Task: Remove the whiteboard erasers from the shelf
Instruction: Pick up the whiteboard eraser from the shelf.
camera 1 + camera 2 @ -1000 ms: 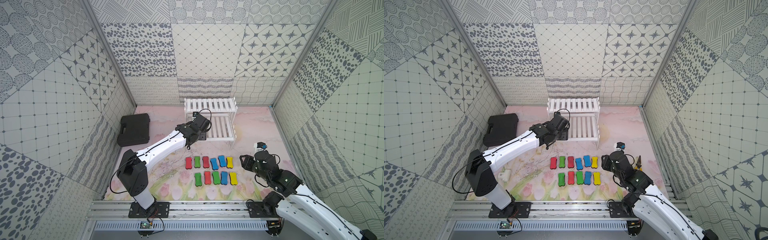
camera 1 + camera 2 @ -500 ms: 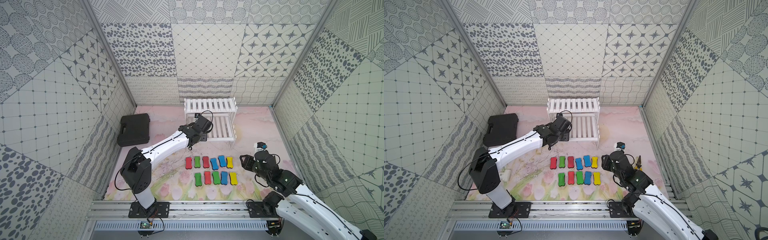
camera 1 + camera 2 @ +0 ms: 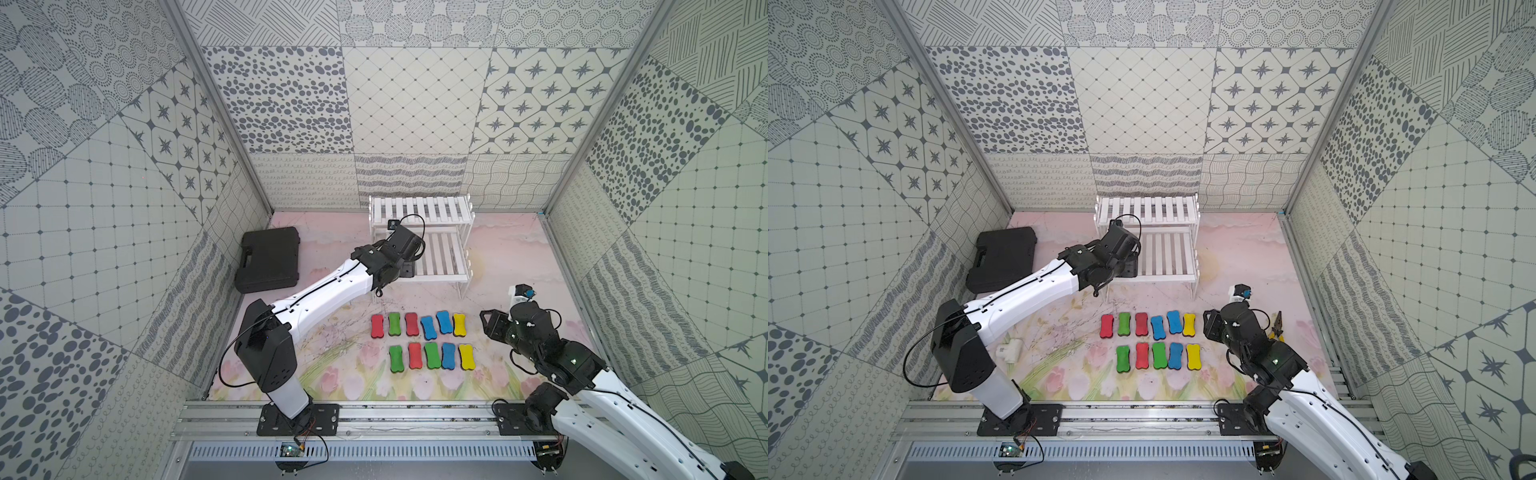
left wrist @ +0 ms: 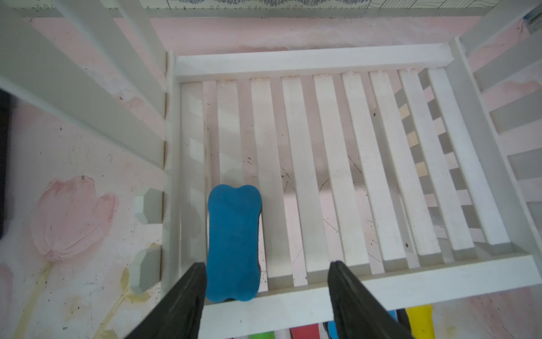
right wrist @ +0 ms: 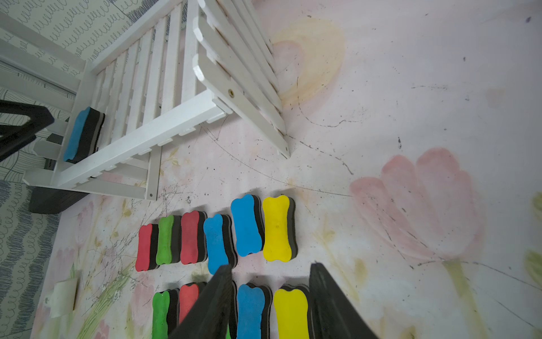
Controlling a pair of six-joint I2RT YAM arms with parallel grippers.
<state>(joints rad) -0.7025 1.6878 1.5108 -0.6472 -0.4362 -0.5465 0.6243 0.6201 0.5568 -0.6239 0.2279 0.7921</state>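
One blue whiteboard eraser [image 4: 233, 234] lies on the lower tier of the white slatted shelf [image 4: 293, 299], by its front rail and left end; it also shows in the right wrist view [image 5: 77, 138]. My left gripper [image 4: 267, 263] is open above it, not yet around it. In both top views the arm hides this eraser; the left gripper [image 3: 408, 270] [image 3: 1128, 268] sits at the shelf [image 3: 419, 210] [image 3: 1150, 210]. Several whiteboard erasers [image 3: 427, 327] [image 3: 1158, 327] lie in two rows on the mat. My right gripper [image 5: 269, 267] [image 3: 489, 327] hovers open and empty right of them.
A black plastic case [image 3: 270, 259] [image 3: 1003, 257] lies left of the shelf. Yellow-handled pliers [image 3: 1277, 324] rest behind the right arm. A small white object [image 3: 1010, 350] lies on the mat beside the left arm. Patterned walls close in three sides.
The left arm has shifted slightly at the shelf's lower tier. The right arm has stayed still.
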